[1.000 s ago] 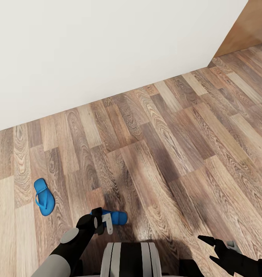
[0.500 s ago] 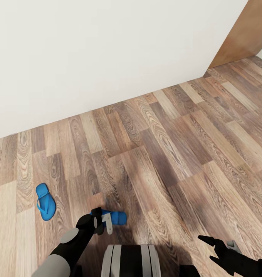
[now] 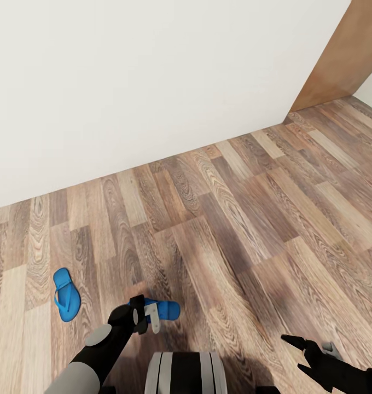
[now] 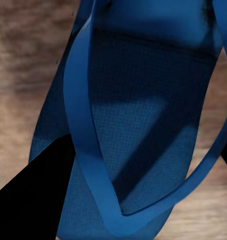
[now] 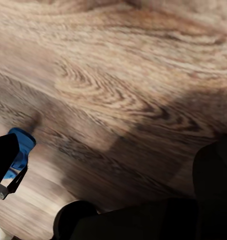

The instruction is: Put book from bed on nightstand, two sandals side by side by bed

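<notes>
My left fingers (image 3: pixel 147 317) are clamped on one blue sandal (image 3: pixel 163 310), held low over the wood-plank floor (image 3: pixel 235 219) just ahead of my trunk (image 3: pixel 185 373). In my left wrist view that sandal (image 4: pixel 138 125) shows footbed-up toward the camera, its thin strap (image 4: pixel 86 150) curving across the footbed, with one dark finger (image 4: pixel 33 200) beside its edge. The other sandal (image 3: pixel 66 293) lies flat on the floor, apart from the held one, on its left-arm side and nearer the white wall (image 3: pixel 153 71). My right fingers (image 3: pixel 300 347) hang low over bare floor, well apart from the held sandal on the opposite side of my trunk; their two dark tips look spread with nothing between them. In my right wrist view the floor (image 5: pixel 123 85) runs blurred under me, and a bit of the held blue sandal (image 5: pixel 22 145) peeks past a dark part of my body. A brown wooden panel (image 3: pixel 339 54) stands where the white wall ends, far from the held sandal.
</notes>
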Available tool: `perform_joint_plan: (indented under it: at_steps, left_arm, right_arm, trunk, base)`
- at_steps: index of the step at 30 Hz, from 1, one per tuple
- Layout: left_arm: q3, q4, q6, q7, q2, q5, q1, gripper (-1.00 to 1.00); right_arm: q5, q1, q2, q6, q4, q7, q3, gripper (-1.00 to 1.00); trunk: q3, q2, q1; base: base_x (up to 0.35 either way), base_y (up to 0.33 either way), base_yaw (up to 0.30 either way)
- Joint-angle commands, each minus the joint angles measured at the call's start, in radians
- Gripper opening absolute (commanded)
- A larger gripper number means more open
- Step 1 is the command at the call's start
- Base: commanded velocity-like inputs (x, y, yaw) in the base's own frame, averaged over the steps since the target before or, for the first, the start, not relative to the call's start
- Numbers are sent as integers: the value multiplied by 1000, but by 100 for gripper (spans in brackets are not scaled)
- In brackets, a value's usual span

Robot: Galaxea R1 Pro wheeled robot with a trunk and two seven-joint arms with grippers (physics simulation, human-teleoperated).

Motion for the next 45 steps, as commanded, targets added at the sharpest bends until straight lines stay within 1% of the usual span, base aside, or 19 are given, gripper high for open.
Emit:
perform_joint_plan:
  at_steps: [1, 9, 11, 14, 15, 17, 19, 20, 25, 29, 32, 33, 34, 38, 39, 41, 42, 43, 45]
  left_arm:
    - [-2, -2, 5, -5, 0, -4, 0, -100]
    - [5, -7, 43, -10, 1, 1, 0, -100]
    - [19, -22, 47, -12, 1, 4, 0, -100]
    - [93, -67, 49, -17, 0, 15, 0, -100]
    - [138, -87, 49, -19, -2, 28, 0, -100]
    - [186, -105, 49, -20, -4, 48, 0, -100]
    - [265, -142, 49, -23, -6, 102, 0, -100]
    - [279, -152, 49, -25, -6, 119, 0, -100]
    - [361, -200, 53, -87, -5, 266, 0, -100]
    - [401, -208, 94, -124, -4, 314, 0, -100]
    - [446, -211, 206, -140, -3, 333, 1, -100]
    - [466, -211, 273, -143, -4, 338, 3, -100]
    - [472, -211, 293, -144, -4, 340, 4, -100]
    - [500, -211, 319, -146, -4, 352, 7, -100]
    - [528, -210, 323, -146, -4, 367, 9, -100]
    - [603, -210, 325, -147, -4, 424, 11, -100]
    - [677, -210, 325, -149, -4, 505, 13, -100]
    - [703, -210, 325, -154, -3, 546, 14, -100]
    - [730, -209, 324, -175, -1, 599, 15, -100]
  right_arm:
    - [0, 0, 0, 5, 0, 0, -1, 100]
    - [0, 0, 0, 5, 1, 0, -1, 100]
    - [0, 0, 0, 5, 1, 0, -1, 100]
    - [0, 0, 0, 5, 1, 0, -1, 100]
    - [0, 0, 0, 5, 1, 0, -1, 100]
    - [0, 0, 0, 5, 0, 0, -1, 100]
    - [0, 0, 0, 5, 1, 0, -1, 100]
    - [0, 0, 0, 5, 1, 0, -1, 100]
    - [0, 0, -1, 5, 1, 0, -1, 100]
    - [0, 0, -1, 5, 1, 0, -1, 100]
    - [0, 0, 0, 5, 1, 0, -1, 100]
    - [0, 0, -1, 5, 1, 0, 0, 100]
    - [0, 0, -1, 5, 2, 0, 0, 100]
    - [2, 0, -1, 4, 17, -2, 0, 100]
    - [3, 0, -1, 4, 37, -2, 0, 100]
    - [18, 0, -1, 3, 100, -3, 0, 100]
    - [59, 0, -1, 0, 175, -2, 0, 100]
    - [87, 0, 0, -4, 205, -1, 0, 100]
    - [133, 0, 0, -10, 232, -1, 0, 100]
  trunk:
    - [3, 0, -1]
    - [34, 2, -4]
    - [42, 2, -5]
    - [54, 3, -6]
    - [58, 3, -7]
    - [65, 4, -8]
    - [73, 4, -9]
    - [77, 4, -9]
    - [96, 6, -11]
    - [100, 6, -12]
    - [112, 7, -13]
    - [116, 7, -14]
    - [119, 7, -14]
    - [135, 8, -16]
    - [139, 8, -16]
    - [146, 9, -17]
    - [150, 9, -18]
    - [154, 9, -18]
    - [162, 10, -19]
  base:
    - [0, 0, 0]
    - [0, 0, 0]
    - [0, 0, 0]
    - [0, 0, 0]
    - [0, 0, 0]
    - [0, 0, 0]
    - [0, 0, 0]
    - [0, 0, 0]
    - [0, 0, 0]
    - [0, 0, 0]
    - [0, 0, 0]
    - [0, 0, 0]
    - [0, 0, 0]
    - [0, 0, 0]
    - [0, 0, 0]
    - [0, 0, 0]
    - [0, 0, 0]
    - [0, 0, 0]
    - [0, 0, 0]
